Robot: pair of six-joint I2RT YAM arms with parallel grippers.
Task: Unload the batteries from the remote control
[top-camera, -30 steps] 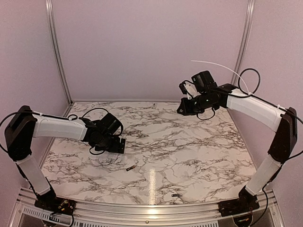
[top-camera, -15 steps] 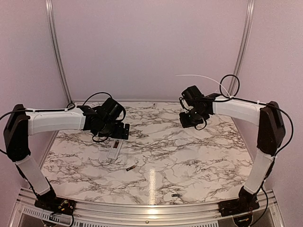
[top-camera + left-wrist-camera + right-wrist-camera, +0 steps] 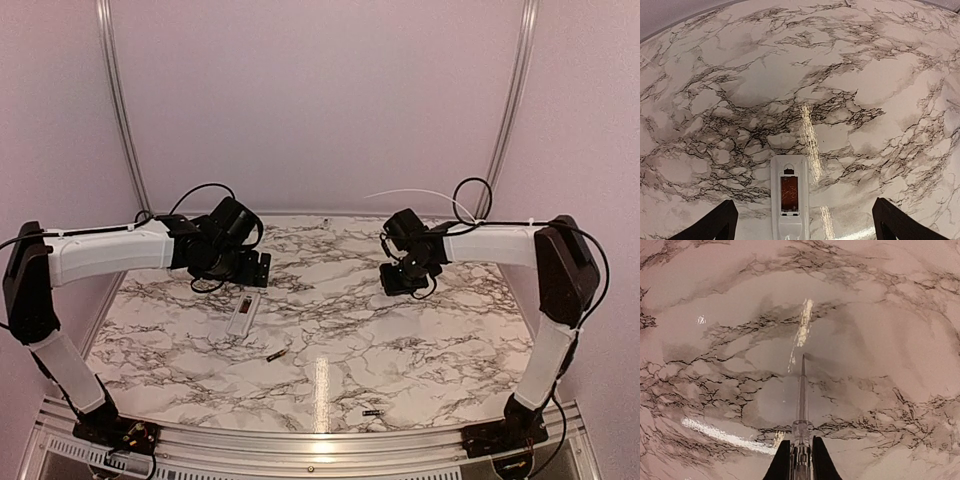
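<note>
From above we see the remote control [image 3: 243,313] on the bench [image 3: 430,345] just beside the left end effector [image 3: 256,268], with what is probably a battery [image 3: 276,355] nearer the arm bases. The left wrist shows those jaws wide over the remote's recess. The right wrist shows the right end effector [image 3: 801,462] clamped on a slim pointed tool [image 3: 802,390].
</note>
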